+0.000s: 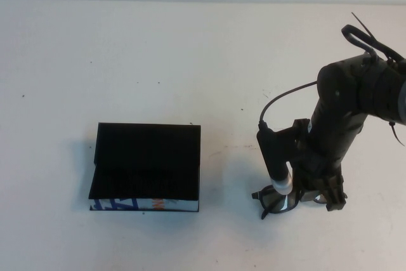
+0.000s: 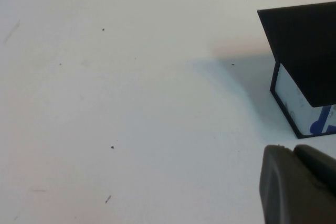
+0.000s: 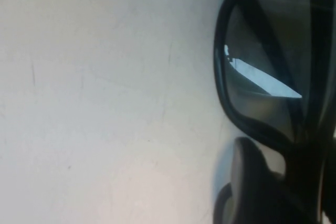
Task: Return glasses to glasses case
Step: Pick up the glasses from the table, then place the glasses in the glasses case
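Note:
The glasses [image 1: 277, 202] lie low at the table's front right, dark-framed with tinted lenses. My right gripper [image 1: 314, 200] reaches down onto them and is partly open around the frame near the bridge. In the right wrist view one lens [image 3: 262, 77] shows beside my right gripper [image 3: 294, 192]. The glasses case [image 1: 146, 160] is a black box left of centre. Its flap lid stands open at the back and its printed edge faces the front. The case corner [image 2: 307, 51] shows in the left wrist view, beyond my left gripper [image 2: 296, 182], which is shut, empty and out of the high view.
The white table [image 1: 190, 61] stretches between the case and the right arm. A black cable [image 1: 282, 99] loops from the right arm over the table. The table's far edge runs along the back.

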You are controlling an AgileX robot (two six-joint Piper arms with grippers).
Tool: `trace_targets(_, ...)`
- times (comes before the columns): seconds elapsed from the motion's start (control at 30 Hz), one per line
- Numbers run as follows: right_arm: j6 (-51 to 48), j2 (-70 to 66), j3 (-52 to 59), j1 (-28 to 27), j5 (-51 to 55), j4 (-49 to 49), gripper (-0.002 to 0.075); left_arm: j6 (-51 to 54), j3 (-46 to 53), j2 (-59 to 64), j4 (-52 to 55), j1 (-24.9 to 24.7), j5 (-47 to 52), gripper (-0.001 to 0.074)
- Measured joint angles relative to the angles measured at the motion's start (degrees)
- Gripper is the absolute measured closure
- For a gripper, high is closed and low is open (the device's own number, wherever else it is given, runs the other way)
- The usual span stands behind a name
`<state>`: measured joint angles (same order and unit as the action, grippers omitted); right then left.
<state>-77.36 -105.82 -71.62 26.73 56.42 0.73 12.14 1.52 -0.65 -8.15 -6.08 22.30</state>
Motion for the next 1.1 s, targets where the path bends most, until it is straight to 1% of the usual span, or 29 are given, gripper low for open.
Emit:
trace_targets(0.17,0.0,0.0,0.0,0.0,0.46,-0.04,0.0519,0.0,0.0,0.0,0.0,0.0,0.0,0.0739)
trace_targets(0.3,0.0,0.0,0.0,0.0,1.08,-0.04,0.0583,0.0,0.0,0.0,0.0,0.0,0.0,0.0739)
trace_targets(0.47,0.0,0.11,-0.51,0.0,3.26,-0.13,0.0686,0.0,0.0,0.0,0.0,0.0,0.0,0.0739)
trace_targets(0.63,4.56,0.49,-0.79,0.38,5.34,-0.28,0.0714,0.0,0.0,0.0,0.0,0.0,0.0,0.0739)
trace_targets(0.73,9.34,0.6,-3.24,2.17,8.77,-0.26,0.0715,0.0,0.0,0.0,0.0,0.0,0.0,0.0739)
trace_targets(0.83,13.11,0.92,-8.61,5.35,11.87,0.86,0.0715,0.0,0.0,0.0,0.0,0.0,0.0,0.0739)
trace_targets(1.1,22.74,-1.68,-21.79,13.4,13.26,2.4,0.0715,0.0,0.0,0.0,0.0,0.0,0.0,0.0739)
